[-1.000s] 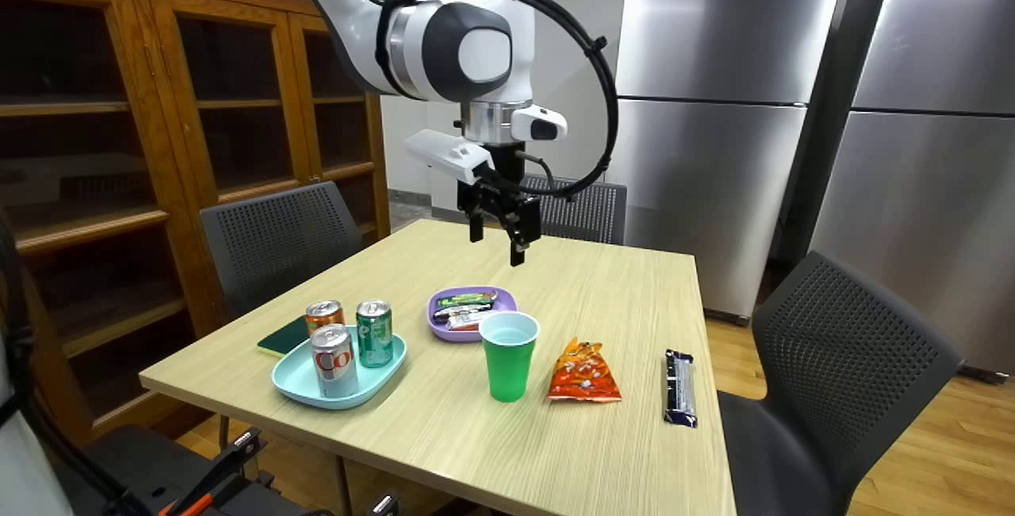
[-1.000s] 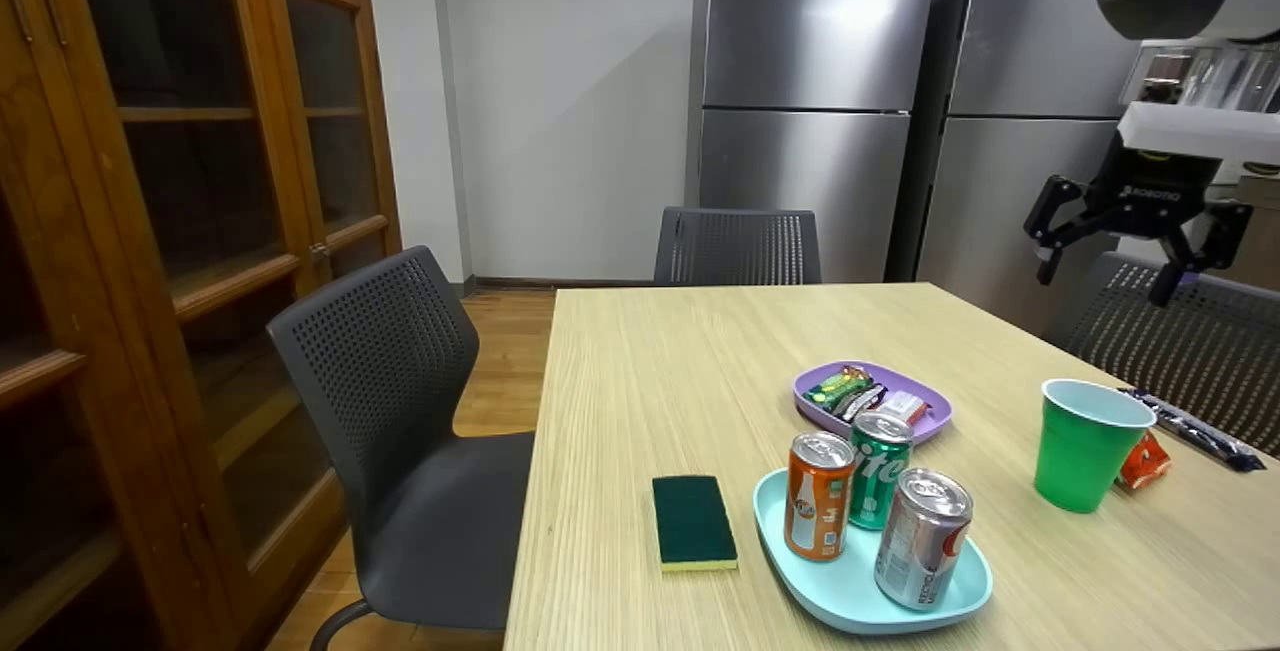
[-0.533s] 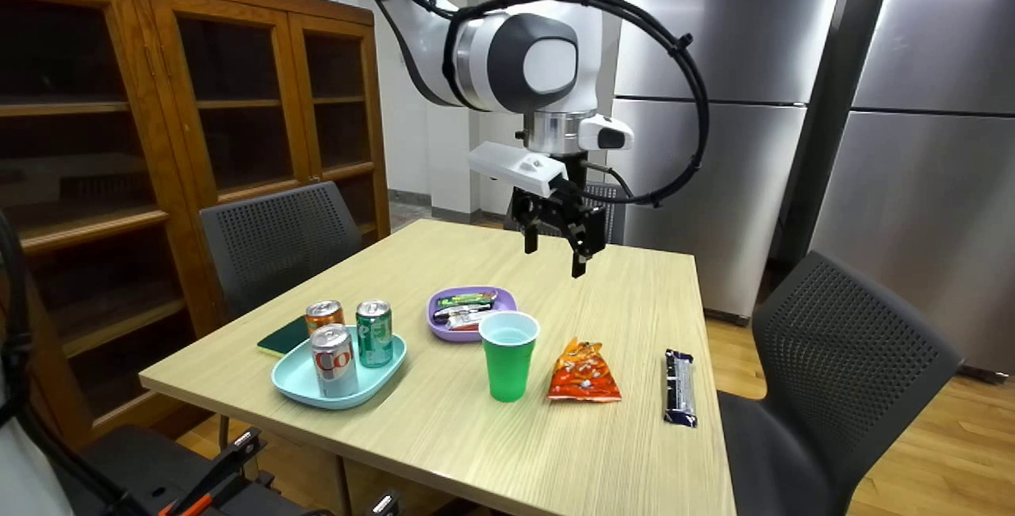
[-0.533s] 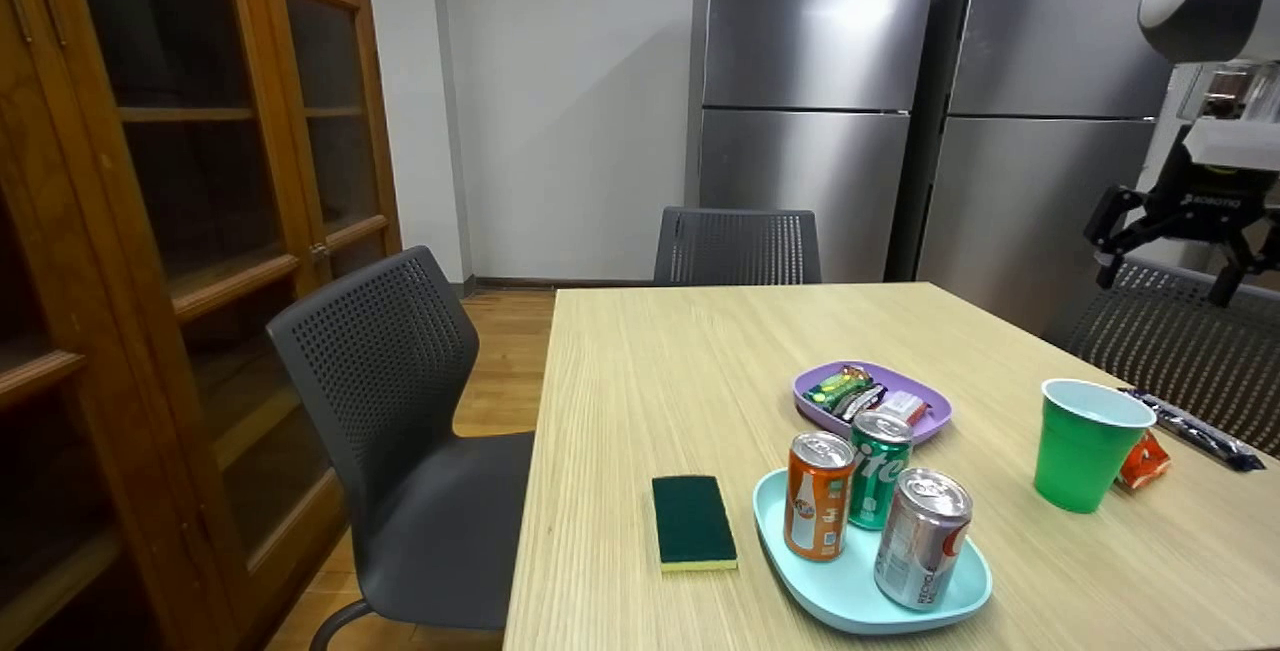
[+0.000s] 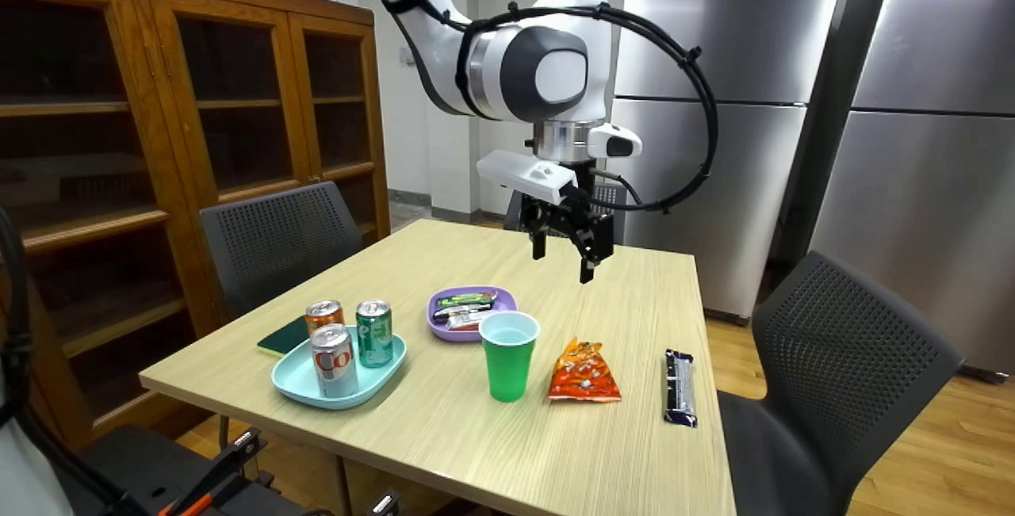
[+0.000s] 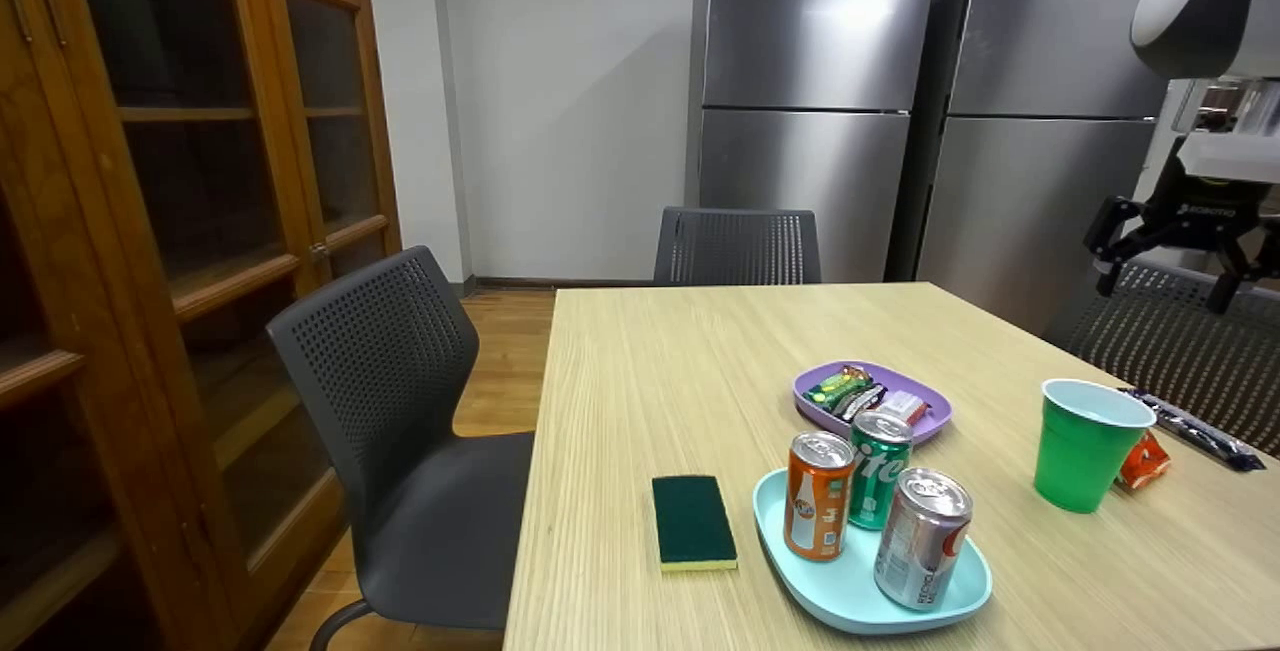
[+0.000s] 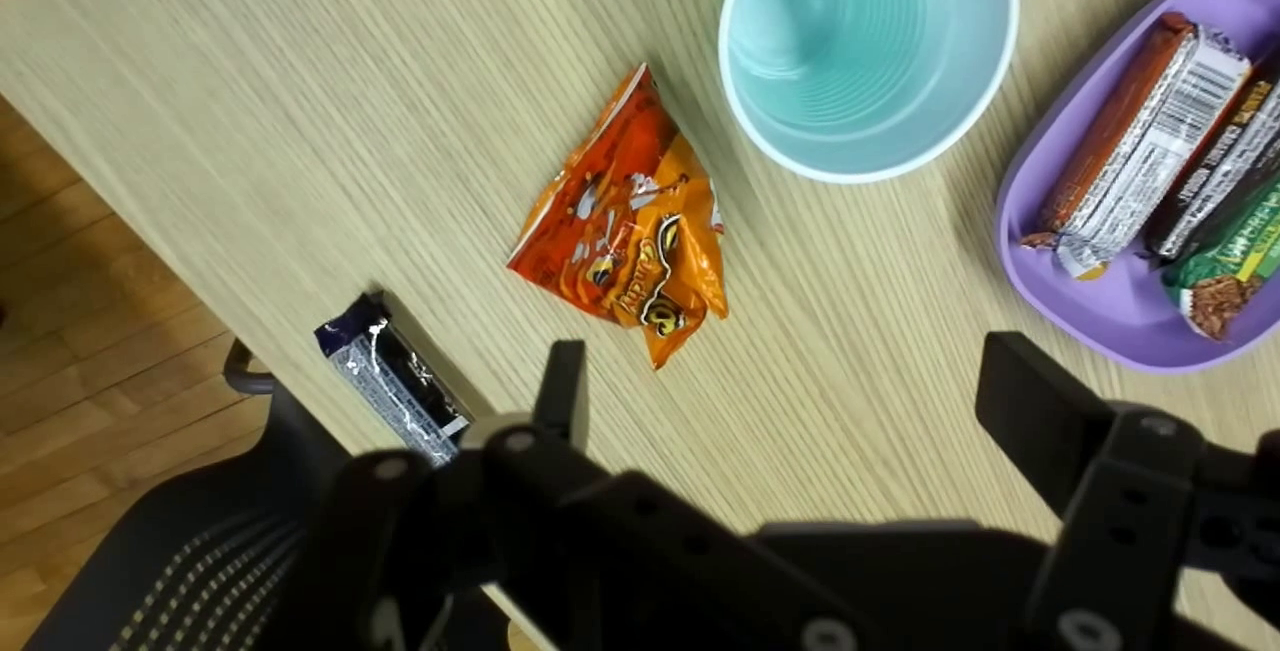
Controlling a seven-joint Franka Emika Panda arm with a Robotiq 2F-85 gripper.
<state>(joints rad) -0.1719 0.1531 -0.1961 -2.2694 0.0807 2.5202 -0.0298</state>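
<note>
Hovers above table (image 5: 626, 314) with tool (image 7: 785, 391) spread wide and gripping nothing, judged at an early stage with any grasp undone, nearest in wrist view to untouched orange snack bag (image 7: 640, 231) between 10 and 11 o'clock.

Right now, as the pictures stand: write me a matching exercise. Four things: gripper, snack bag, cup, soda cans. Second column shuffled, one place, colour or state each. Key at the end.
Things
1. gripper
2. snack bag
3. cup
4. soda cans

Place, colour or state
A. green outside, pale blue inside
B. standing in the light-blue tray
C. open and holding nothing, above the table
D. orange and red, resting directly on the tabletop

Right pairs
1-C, 2-D, 3-A, 4-B
</note>
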